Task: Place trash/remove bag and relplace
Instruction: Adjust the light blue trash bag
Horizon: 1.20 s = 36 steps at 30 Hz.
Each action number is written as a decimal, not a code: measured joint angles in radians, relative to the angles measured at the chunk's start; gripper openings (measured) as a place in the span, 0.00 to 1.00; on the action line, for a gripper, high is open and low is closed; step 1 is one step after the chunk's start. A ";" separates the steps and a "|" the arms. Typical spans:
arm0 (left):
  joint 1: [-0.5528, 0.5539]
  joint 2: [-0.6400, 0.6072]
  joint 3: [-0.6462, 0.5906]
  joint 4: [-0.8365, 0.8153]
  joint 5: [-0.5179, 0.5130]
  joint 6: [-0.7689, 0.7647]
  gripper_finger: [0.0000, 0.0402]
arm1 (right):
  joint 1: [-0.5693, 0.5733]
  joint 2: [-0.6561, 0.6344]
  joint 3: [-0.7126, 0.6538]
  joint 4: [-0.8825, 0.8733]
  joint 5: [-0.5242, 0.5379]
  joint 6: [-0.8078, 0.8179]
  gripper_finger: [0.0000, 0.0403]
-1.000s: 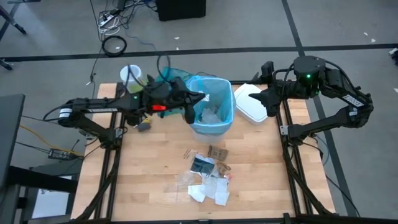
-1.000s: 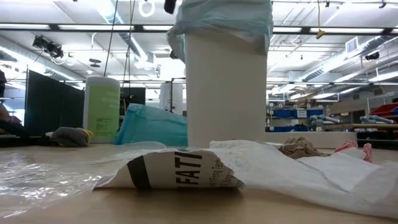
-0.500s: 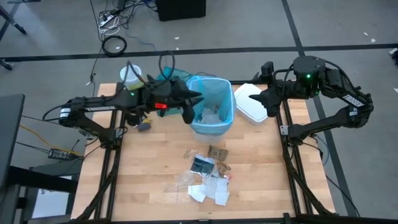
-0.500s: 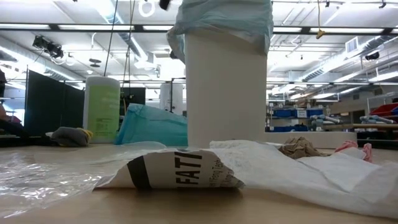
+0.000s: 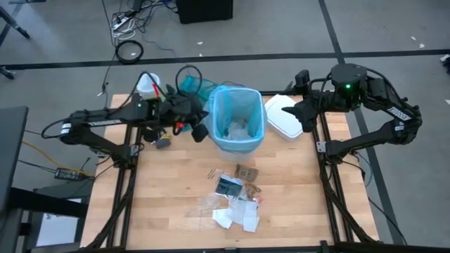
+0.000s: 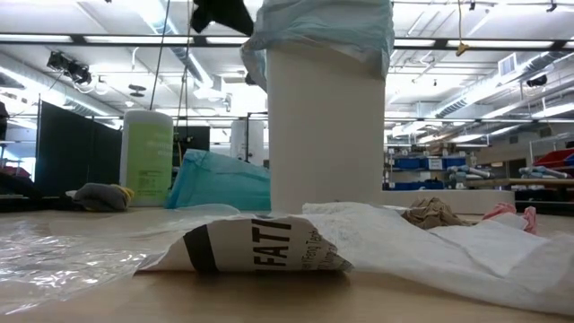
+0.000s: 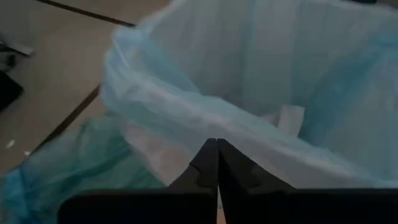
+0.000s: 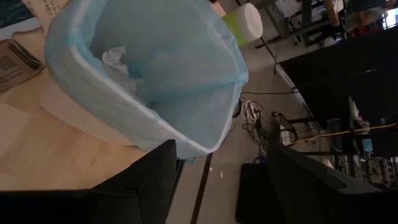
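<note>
A white bin [image 6: 325, 126] stands on the table, far of centre. The light-blue bag [image 5: 238, 112] lines it, and the bag's edge is folded down over the bin's rim [image 7: 186, 106]. White crumpled trash [image 8: 115, 59] lies inside the bin. More trash [image 5: 235, 200] lies on the table's near half. My left gripper [image 5: 200, 132] is shut and hangs just left of the bin's rim, clear of the bag in the low view [image 6: 221, 13]. My right gripper [image 5: 299, 116] waits open to the right of the bin, with nothing between its fingers [image 8: 221, 180].
A darker teal-green bag [image 5: 190, 86] lies behind the bin's left side, beside a pale green canister [image 6: 148, 157]. A white lid [image 5: 281, 118] lies to the right of the bin, under my right gripper. Clear plastic film [image 6: 63, 256] lies on the near table.
My left gripper has drawn back from over the bin's left rim toward the table's left edge. It has tipped further downward and sunk a little, and it now shows in the low view. The bin and bag have stayed put.
</note>
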 joint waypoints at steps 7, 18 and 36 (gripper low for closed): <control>0.000 0.003 -0.162 0.194 0.070 -0.072 0.01 | 0.000 0.000 0.000 -0.011 -0.001 0.020 0.59; -0.059 0.003 -0.256 0.215 0.113 -0.211 0.01 | 0.000 0.000 0.000 -0.014 -0.002 0.015 0.58; -0.200 -0.006 -0.256 0.141 0.101 -0.334 0.02 | 0.000 0.000 0.000 -0.014 -0.002 0.010 0.57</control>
